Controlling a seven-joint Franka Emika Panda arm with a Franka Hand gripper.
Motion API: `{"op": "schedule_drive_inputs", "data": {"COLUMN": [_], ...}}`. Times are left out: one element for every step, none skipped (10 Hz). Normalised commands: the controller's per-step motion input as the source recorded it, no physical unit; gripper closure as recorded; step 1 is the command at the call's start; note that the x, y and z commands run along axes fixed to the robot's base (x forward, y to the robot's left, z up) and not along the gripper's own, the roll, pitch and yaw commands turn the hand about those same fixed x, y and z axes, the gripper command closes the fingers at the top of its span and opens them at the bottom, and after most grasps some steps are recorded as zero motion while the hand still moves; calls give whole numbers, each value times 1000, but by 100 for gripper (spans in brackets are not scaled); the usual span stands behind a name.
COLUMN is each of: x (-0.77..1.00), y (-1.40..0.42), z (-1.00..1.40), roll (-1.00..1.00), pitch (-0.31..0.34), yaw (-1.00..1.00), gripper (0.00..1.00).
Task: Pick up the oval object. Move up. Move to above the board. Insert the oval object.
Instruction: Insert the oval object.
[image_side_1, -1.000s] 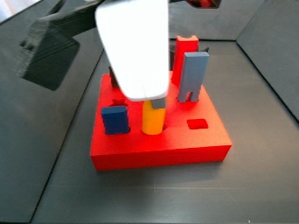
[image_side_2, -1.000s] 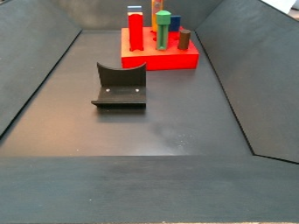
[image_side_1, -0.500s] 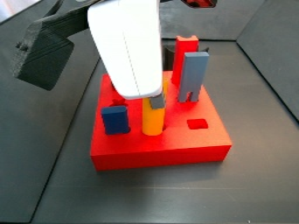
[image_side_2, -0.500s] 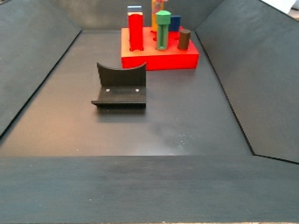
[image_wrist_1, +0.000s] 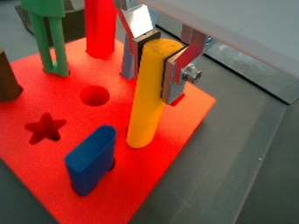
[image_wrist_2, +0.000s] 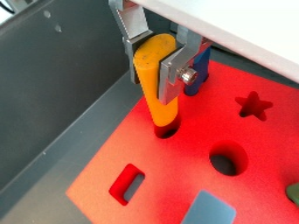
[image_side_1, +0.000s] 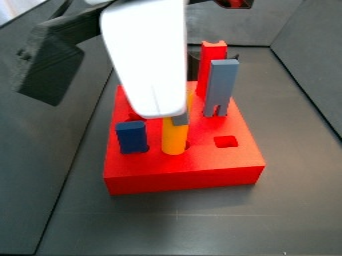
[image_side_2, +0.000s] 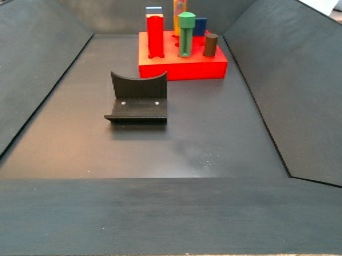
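Note:
The yellow oval object (image_wrist_1: 143, 118) is upright with its lower end just above the red board (image_wrist_1: 176, 122), beside its hole; it shows in both wrist views (image_wrist_2: 160, 112) and in a side view (image_side_1: 174, 135). My gripper (image_wrist_1: 149, 86) is over the board, and its silver fingers clamp the top of the oval object from both sides, as the wrist view (image_wrist_2: 149, 92) also shows. In the side view the white wrist body (image_side_1: 144, 60) hides most of the fingers. The board stands at the far end of the floor in a side view (image_side_2: 201, 70).
On the board stand a blue block (image_wrist_1: 91, 159), a red block (image_wrist_1: 100, 26), a green piece (image_wrist_1: 47, 35) and a grey-blue slab (image_side_1: 222, 85). Open holes: star (image_wrist_1: 45, 128), round (image_wrist_1: 93, 94), rectangular (image_wrist_2: 126, 184). The fixture (image_side_2: 138, 98) stands mid-floor. Dark walls surround the floor.
The white wrist body has hardly moved in a side view. The oval object is not yet in its hole on the board.

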Motion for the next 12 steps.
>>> {"op": "schedule_drive_inputs", "data": {"x": [0, -3, 0, 0, 0, 0, 0, 0, 0, 69, 97, 77], "y": [-43, 0, 0, 0, 23, 77, 34, 0, 0, -23, -54, -11], "z": [-77, -157, -191, -217, -266, -351, -391, -454, -454, -423, -411, -446], "roll": [214, 107, 127, 189, 256, 280, 233, 176, 150, 147, 149, 133], "pitch": [-83, -180, -236, -260, -237, -227, -247, -307, -340, -353, -354, -343], "yaw": [0, 0, 0, 37, 131, 206, 183, 123, 54, 0, 0, 0], "gripper": [100, 100, 100, 100, 100, 100, 100, 100, 100, 100, 100, 100]}}
